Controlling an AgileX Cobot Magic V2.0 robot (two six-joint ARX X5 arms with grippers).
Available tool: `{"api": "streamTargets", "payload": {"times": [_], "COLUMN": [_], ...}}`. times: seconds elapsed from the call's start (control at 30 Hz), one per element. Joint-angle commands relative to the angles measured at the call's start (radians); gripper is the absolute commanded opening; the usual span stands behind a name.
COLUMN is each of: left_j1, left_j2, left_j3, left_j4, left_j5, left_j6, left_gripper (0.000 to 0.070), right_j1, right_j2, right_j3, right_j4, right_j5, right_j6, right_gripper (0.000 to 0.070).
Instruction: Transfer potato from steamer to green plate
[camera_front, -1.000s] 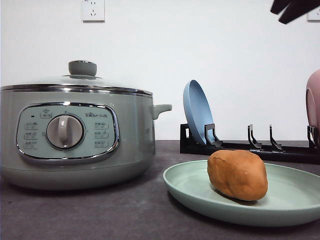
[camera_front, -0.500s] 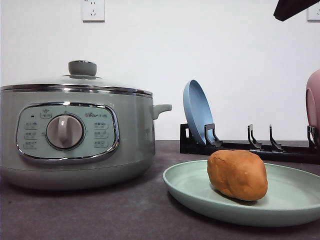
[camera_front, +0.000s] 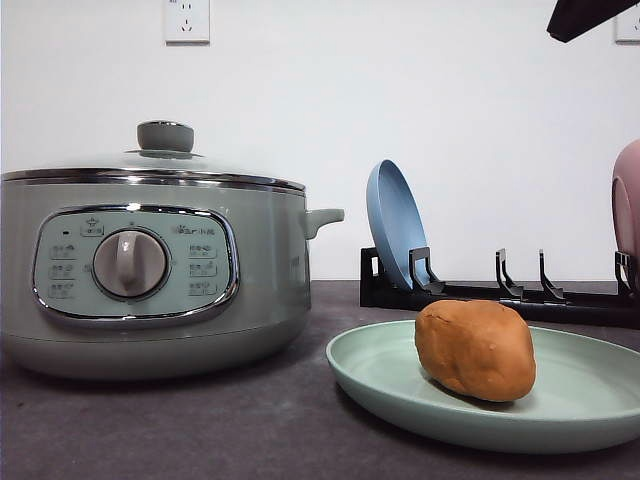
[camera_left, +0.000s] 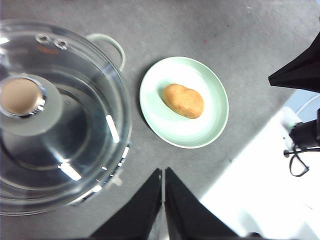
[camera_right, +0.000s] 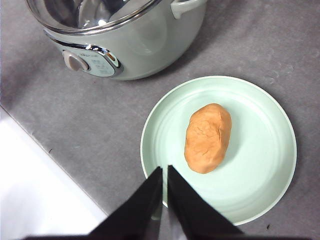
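Potato (camera_front: 475, 349), the lumpy orange-brown oval lump, lies on the wide pale mint-green plate (camera_front: 585, 405), a little toward the steamer side of its middle; the large sage-green electric steamer (camera_front: 150, 270) stands just beside the plate at about nine o'clock in my front view, its knobbed glass lid (camera_left: 55, 115) on; so I judge the transfer done. In my right wrist view the potato sits just past the right gripper (camera_right: 164, 190), toward one o'clock, its long axis running nearly along the fingers' line; the right gripper's black fingers are pressed together with nothing between them, raised clear of the plate. The left gripper (camera_left: 163, 192) is likewise closed and empty, over bare grey table (camera_left: 210, 20), with the potato well apart at twelve o'clock; the right arm is plainly the nearer. Against the frame a second ago, the dark arm tip (camera_front: 585, 15) at the front view's upper right has stayed where it was; potato, plate and steamer have not shifted; a blue plate (camera_front: 395, 222) stands in the black rack (camera_front: 500, 295) behind.
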Motion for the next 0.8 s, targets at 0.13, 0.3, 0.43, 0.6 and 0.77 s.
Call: {"api": "streamTargets", "payload": {"times": [0.13, 0.3, 0.43, 0.6, 0.77], "left_j1": [0.083, 0.211, 0.314, 0.413, 0.484], "left_j2": [-0.12, -0.259, -0.385, -0.563, -0.74], "left_j3": [0.016, -0.06, -0.191, -0.428, -0.71], "left_j4": [0.265, 0.499, 0.658, 0.841, 1.017], "left_j5": [-0.003, -0.003, -0.036, -0.197, -0.289], "left_j6": [0.084, 0.08, 0.081, 0.08, 0.075], "left_gripper": [0.0, 0.0, 0.0, 0.0, 0.0], "right_j1": [0.005, 0.005, 0.005, 0.005, 0.005], "right_j2": [0.003, 0.003, 0.003, 0.003, 0.003], "right_j3": [0.017, 0.017, 0.017, 0.017, 0.017], "right_j4": [0.01, 0.01, 0.01, 0.01, 0.01], "right_j5": [0.0, 0.0, 0.0, 0.0, 0.0], "right_j6": [-0.014, -0.014, -0.014, -0.014, -0.014], "right_gripper": [0.0002, 0.0002, 0.0002, 0.0002, 0.0002]}}
